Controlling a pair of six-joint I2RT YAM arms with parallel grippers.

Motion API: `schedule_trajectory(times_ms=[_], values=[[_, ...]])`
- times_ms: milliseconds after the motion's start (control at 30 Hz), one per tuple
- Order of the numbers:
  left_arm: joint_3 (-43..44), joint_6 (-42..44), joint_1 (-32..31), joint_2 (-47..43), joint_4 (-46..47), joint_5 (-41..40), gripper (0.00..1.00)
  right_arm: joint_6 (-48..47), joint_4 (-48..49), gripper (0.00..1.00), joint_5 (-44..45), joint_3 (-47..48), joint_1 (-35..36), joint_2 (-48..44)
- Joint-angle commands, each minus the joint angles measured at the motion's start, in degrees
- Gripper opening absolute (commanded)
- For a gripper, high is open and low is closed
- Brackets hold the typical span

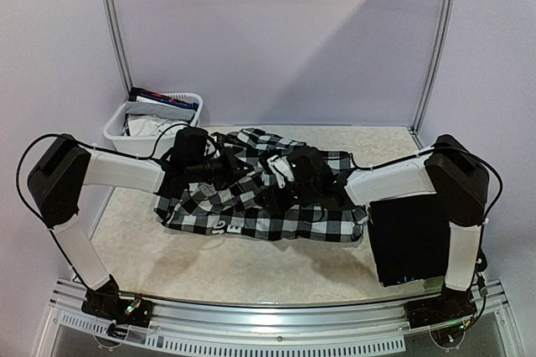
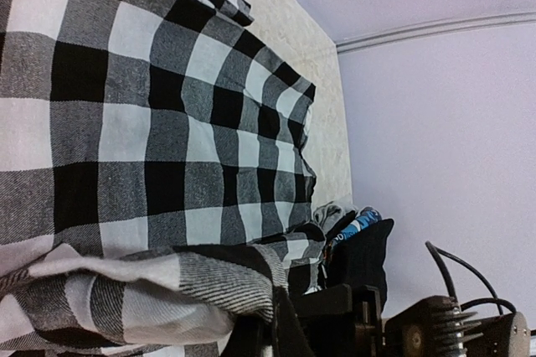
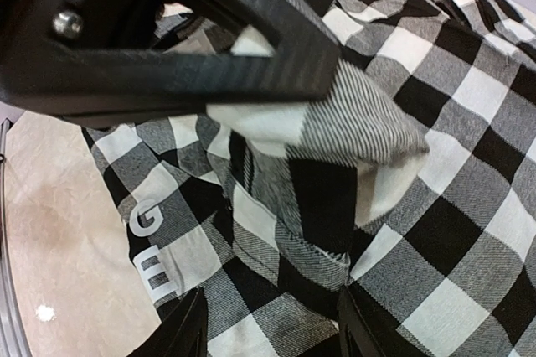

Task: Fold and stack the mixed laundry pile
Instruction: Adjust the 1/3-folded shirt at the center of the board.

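Observation:
The black-and-white checkered shirt lies spread across the middle of the table, with white letters near its front hem. My left gripper is over the shirt's left half. It is shut on a raised fold of the shirt, and in the right wrist view the same fold hangs from its dark fingers. My right gripper sits over the shirt's middle. Its fingertips stand apart with checkered cloth between them, so the right gripper is open.
A folded black garment lies at the right, under the right arm. A white plastic basket holding more clothes stands at the back left. Grey and blue cloth peeks past the shirt's edge. Walls close off the back and sides.

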Motion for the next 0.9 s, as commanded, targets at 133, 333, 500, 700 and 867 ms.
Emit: schedule_trajectory(times_ms=[133,333,500,700,867], values=[[-0.94,0.16,0.97,-1.82,0.89,0.65,0.00,-0.47,0.61,0.46,1.79,1.70,0.08,2.30],[-1.15,0.15,0.96,-2.14,0.98,0.55,0.00,-0.31,0.44,0.59,4.20,2.25,-0.19,3.04],[-1.24,0.07,0.97,-2.23,0.89,0.39,0.00,-0.60,0.20,0.49,3.71,3.17,-0.38,3.87],[-1.05,0.16,0.95,-2.03,0.63,0.18,0.00,-0.56,-0.95,0.14,3.90,3.41,-0.37,3.87],[-1.44,0.52,0.97,-2.60,0.66,-0.57,0.00,-0.21,-5.54,0.00,6.65,3.48,-0.33,2.02]])
